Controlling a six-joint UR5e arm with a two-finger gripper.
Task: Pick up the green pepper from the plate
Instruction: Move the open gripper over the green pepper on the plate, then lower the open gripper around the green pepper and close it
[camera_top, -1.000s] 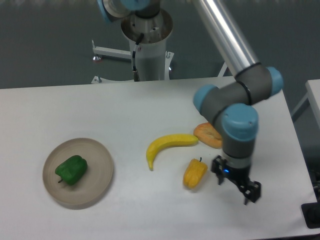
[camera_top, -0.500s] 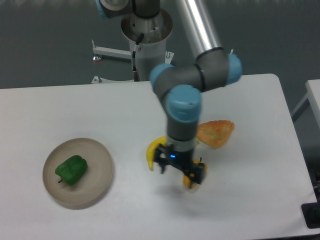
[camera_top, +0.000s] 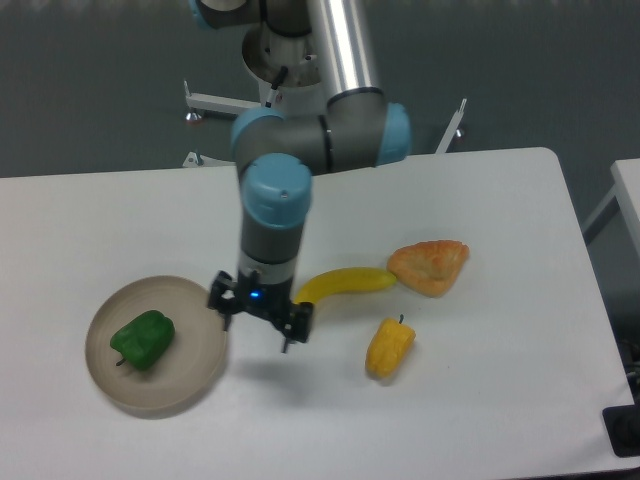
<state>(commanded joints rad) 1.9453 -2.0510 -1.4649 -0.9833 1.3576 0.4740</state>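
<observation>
Carried leftward across the white table (camera_top: 120, 215) since half a second ago, the two-finger gripper (camera_top: 258, 331) is now seen above the tabletop at the right rim of the round, shallow beige plate (camera_top: 201, 312), where before it was over the small yellow-orange pepper (camera_top: 389, 347). That pepper, then partly hidden by the gripper, is now shown in full, and the curved yellow banana (camera_top: 335, 288) is covered only at its left tip by the grey-and-blue arm (camera_top: 275, 215). The gripper's two dark fingers are held apart, pointing down, with nothing between them; a small blue light is lit on the gripper body.

The small, glossy, bright-green bell pepper (camera_top: 142, 339) is seen lying on the left half of the plate, inside the raised rim, its short stem turned toward the lower left. It is untouched, and the gripper is placed to its right, with the bare right half of the plate between them. The green pepper and the plate are unchanged in position from the earlier frames.

The flat, orange, crusty-looking piece of food (camera_top: 430, 265) is found right of the banana's tip, and the yellow-orange pepper lies below both. The arm's silver upper tube (camera_top: 338, 45) is angled up out of the frame, in front of its pedestal (camera_top: 293, 110) behind the table.
</observation>
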